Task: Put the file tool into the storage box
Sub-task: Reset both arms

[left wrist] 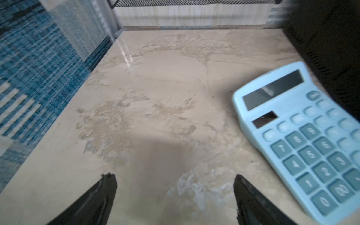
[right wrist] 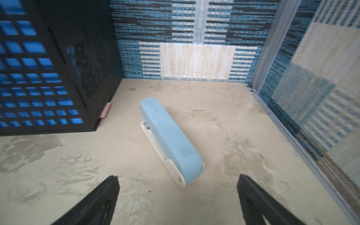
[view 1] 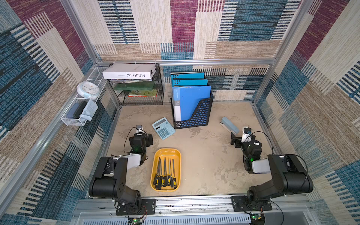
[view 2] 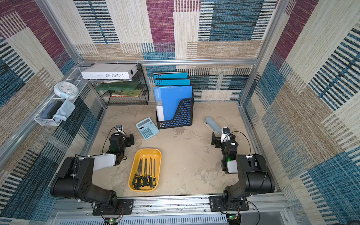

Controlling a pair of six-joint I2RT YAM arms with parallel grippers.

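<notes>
Left arm (view 1: 109, 181): rises from the near rail and folds back on itself. Its white forearm reaches toward the back of the table (view 1: 204, 155), and its wrist is low, just left of the storage box.
Left gripper (left wrist: 175, 181): jaws spread wide with nothing between them. In the left wrist view both black fingers (left wrist: 109, 189) hang over bare tabletop and aim at the back wall.
Calculator (view 1: 163, 128): pale blue and lying flat at an angle. It is near the left gripper on its right and just beside the folder holder.
Storage box (view 1: 167, 151): an orange-yellow tray near the front edge, between the two arms and touched by neither.
File tools (view 1: 165, 175): they lie bundled inside the storage box. Their black-and-yellow handles point toward the near rail and their blades toward the back.
Folder holder (view 1: 196, 116): black and perforated, standing upright with blue folders in it, behind the storage box.
Stapler (view 1: 229, 125): pale blue on a white base. It lies on the table just ahead of the right gripper.
Right gripper (right wrist: 178, 176): jaws wide apart and holding nothing, pointing at the stapler without touching it.
Right arm (view 1: 282, 175): folded like the left arm, with its wrist low near the right wall.
</notes>
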